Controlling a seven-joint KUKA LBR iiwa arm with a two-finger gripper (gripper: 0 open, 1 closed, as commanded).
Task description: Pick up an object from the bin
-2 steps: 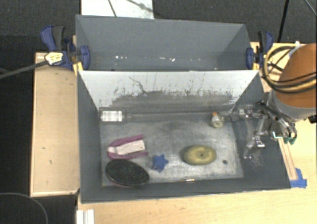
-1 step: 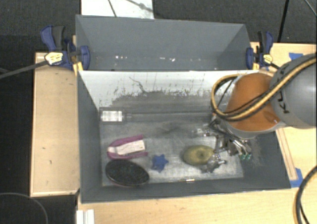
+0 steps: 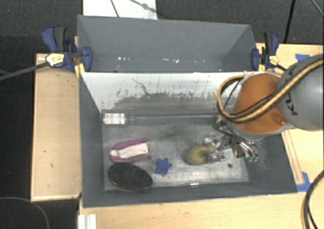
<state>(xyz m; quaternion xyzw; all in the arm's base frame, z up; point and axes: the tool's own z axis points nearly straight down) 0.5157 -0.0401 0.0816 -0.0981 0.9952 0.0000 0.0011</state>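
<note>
As your pincer (image 3: pixel 216 150) sits just beside the olive-green lump (image 3: pixel 195 156) right of the blue star (image 3: pixel 163 165), the grasp seems in hand, though you cannot tell its spread, so confirm closure before lifting.

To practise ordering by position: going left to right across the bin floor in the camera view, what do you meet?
Black round disc → blue star-shaped piece → olive-yellow lump → gripper. The purple tube and the clear piece share the disc's span, so they are left out.

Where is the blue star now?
The blue star lies low-centre on the bin floor, camera view, between the black oval disc and the olive lump.
</note>
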